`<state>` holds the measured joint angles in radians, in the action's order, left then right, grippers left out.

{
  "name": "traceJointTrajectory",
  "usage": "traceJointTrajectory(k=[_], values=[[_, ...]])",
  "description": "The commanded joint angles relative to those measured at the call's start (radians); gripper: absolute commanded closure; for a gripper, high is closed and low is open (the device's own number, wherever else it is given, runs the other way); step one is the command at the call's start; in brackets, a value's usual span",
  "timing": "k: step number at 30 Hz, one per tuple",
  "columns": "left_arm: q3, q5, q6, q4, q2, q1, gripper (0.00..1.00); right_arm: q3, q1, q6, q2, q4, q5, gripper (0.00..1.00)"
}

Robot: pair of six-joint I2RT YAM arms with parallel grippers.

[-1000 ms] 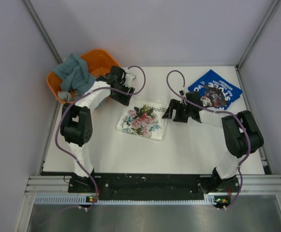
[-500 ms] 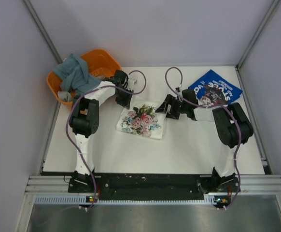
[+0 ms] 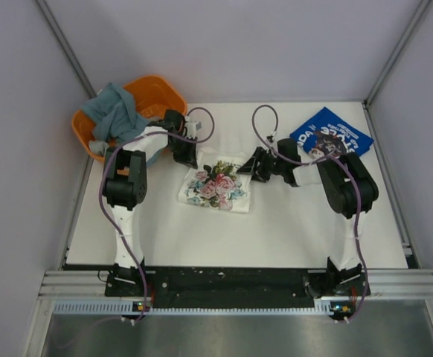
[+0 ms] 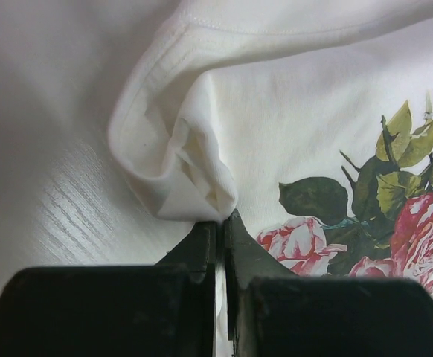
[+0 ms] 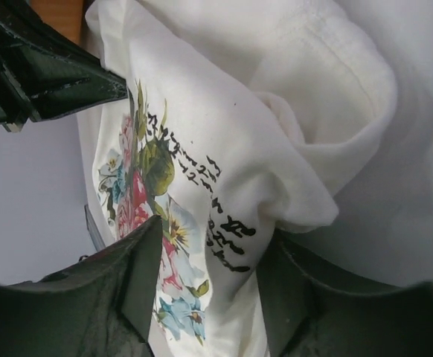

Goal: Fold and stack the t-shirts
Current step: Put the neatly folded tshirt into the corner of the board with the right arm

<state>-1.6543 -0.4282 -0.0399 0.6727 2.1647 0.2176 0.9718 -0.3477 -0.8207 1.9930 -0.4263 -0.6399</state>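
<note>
Find white floral t-shirt [image 3: 218, 186] lying folded into a rough square near middle of desk [image 3: 291, 230], rose print facing up. Note blue t-shirt [image 3: 331, 137] with white lettering lying flat at far right corner of desk, well apart from the white one, not stacked. See orange basket [image 3: 161, 91] at far left corner, holding grey-blue cloth [image 3: 116, 111] heaped over its left rim.

Place left arm [image 3: 123, 182] reaching to the far left corner of the white floral t-shirt, right arm [image 3: 347, 186] reaching to its far right corner.

Left wrist view: record left jaws closed, fingers [image 4: 201, 249] pressed almost together with only a thin white line between. Find tips touching a bunched, rolled-over hem at the shirt's corner, bare desk to the left, roses and leaves to the right. Cannot confirm cloth pinched between the tips.

Right wrist view: record right jaws open, fingers [image 5: 131, 282] standing apart on either side of a puckered corner of the same shirt. See fold of white cloth with black script and flowers lying in the gap, thick hem curling above it. Cannot tell contact between fingers and cloth.
</note>
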Motion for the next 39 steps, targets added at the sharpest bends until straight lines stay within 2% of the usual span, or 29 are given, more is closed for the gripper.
traceJointTrajectory(k=[1,9,12,15,18,19,20,21,22,23,30,33,36,39], values=[[0.021,-0.044,0.006,0.005,-0.003,0.000,1.00,0.018,-0.037,-0.015,0.081,0.008,-0.015,0.56],[0.022,-0.018,-0.015,0.005,-0.019,-0.012,1.00,0.028,-0.036,0.020,0.050,0.032,-0.009,1.00],[0.014,-0.004,-0.032,0.016,-0.031,-0.012,0.97,0.016,-0.031,0.044,0.020,0.066,0.015,1.00],[0.008,0.026,-0.040,0.021,-0.052,-0.012,0.70,0.008,-0.025,0.092,-0.035,0.148,0.074,1.00],[-0.012,0.045,-0.052,0.037,-0.080,-0.011,0.53,-0.010,-0.016,0.126,-0.103,0.199,0.135,1.00],[-0.019,0.046,-0.060,0.044,-0.091,-0.011,0.39,-0.019,-0.013,0.136,-0.124,0.213,0.157,1.00],[-0.025,0.042,-0.069,0.050,-0.101,-0.009,0.34,-0.022,-0.010,0.152,-0.149,0.233,0.172,1.00],[-0.028,0.034,-0.084,0.054,-0.111,-0.009,0.23,-0.021,-0.005,0.166,-0.164,0.256,0.189,1.00],[-0.032,0.031,-0.097,0.060,-0.120,-0.009,0.20,-0.019,-0.002,0.182,-0.175,0.274,0.204,1.00],[-0.036,0.031,-0.107,0.071,-0.126,-0.007,0.02,-0.013,0.003,0.199,-0.184,0.296,0.213,1.00],[-0.041,0.045,-0.159,0.123,-0.172,-0.006,0.01,0.025,0.042,0.291,-0.220,0.411,0.272,1.00],[-0.032,0.039,-0.164,0.117,-0.187,-0.004,0.01,0.024,0.044,0.301,-0.223,0.423,0.235,1.00],[-0.038,0.042,-0.161,0.114,-0.177,0.006,0.01,-0.011,0.033,0.281,-0.224,0.465,0.200,1.00],[-0.038,0.031,-0.163,0.110,-0.164,0.035,0.01,-0.083,-0.002,0.262,-0.273,0.463,0.227,1.00]])
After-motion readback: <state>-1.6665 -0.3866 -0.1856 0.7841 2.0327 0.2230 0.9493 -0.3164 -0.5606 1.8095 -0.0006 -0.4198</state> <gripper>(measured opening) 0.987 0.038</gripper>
